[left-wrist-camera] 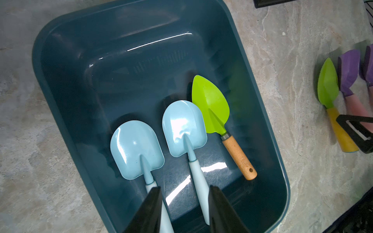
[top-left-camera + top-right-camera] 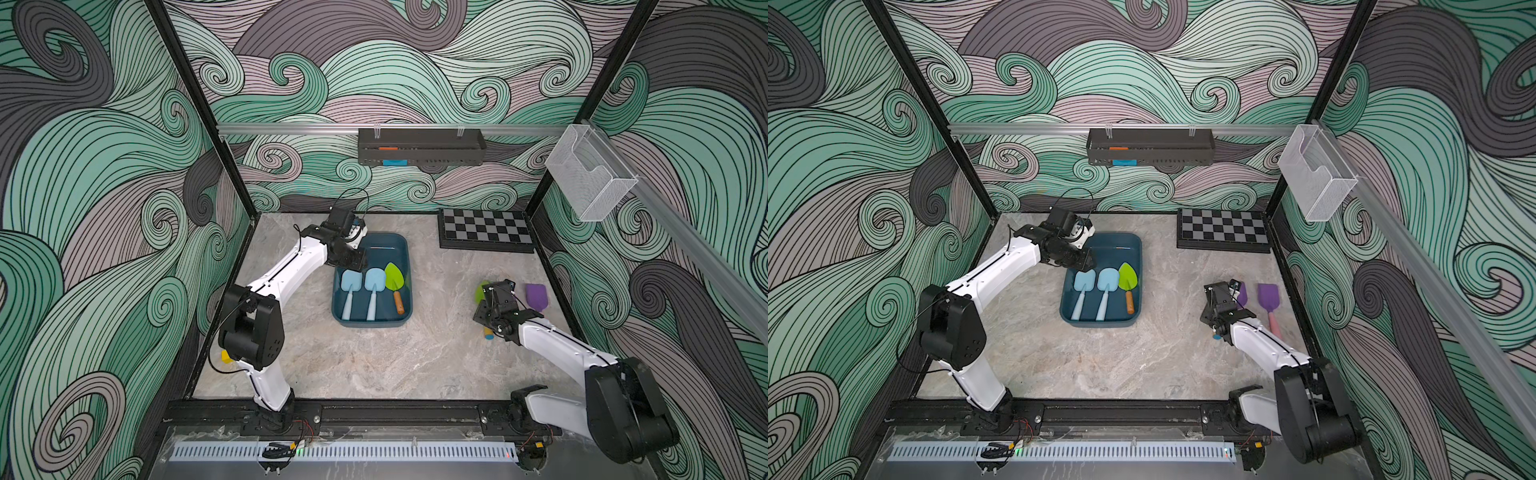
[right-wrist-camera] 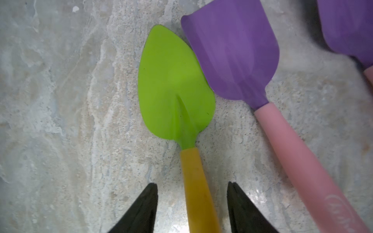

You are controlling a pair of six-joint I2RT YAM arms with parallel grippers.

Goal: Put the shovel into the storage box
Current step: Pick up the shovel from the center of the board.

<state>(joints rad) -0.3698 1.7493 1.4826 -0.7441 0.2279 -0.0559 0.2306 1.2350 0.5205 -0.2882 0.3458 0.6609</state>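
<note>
The dark teal storage box (image 2: 374, 323) sits mid-table and holds two light blue shovels (image 1: 137, 147) (image 1: 183, 127) and a green shovel with a wooden handle (image 1: 210, 105). My left gripper (image 1: 184, 188) hovers open over the box's far left part, holding nothing. On the table to the right lies a green shovel with a yellow handle (image 3: 175, 90). My right gripper (image 3: 191, 188) is low over it. Its jaws are open on either side of the yellow handle, with a gap on each side. Two purple shovels with pink handles (image 3: 232, 50) (image 3: 347, 26) lie just beyond it.
A folded chessboard (image 2: 486, 230) lies at the back right. A long black perforated tray (image 2: 419, 145) hangs on the back rail. A white wire-mesh basket (image 2: 590, 178) hangs on the right rail. Black frame posts and walls close in the table.
</note>
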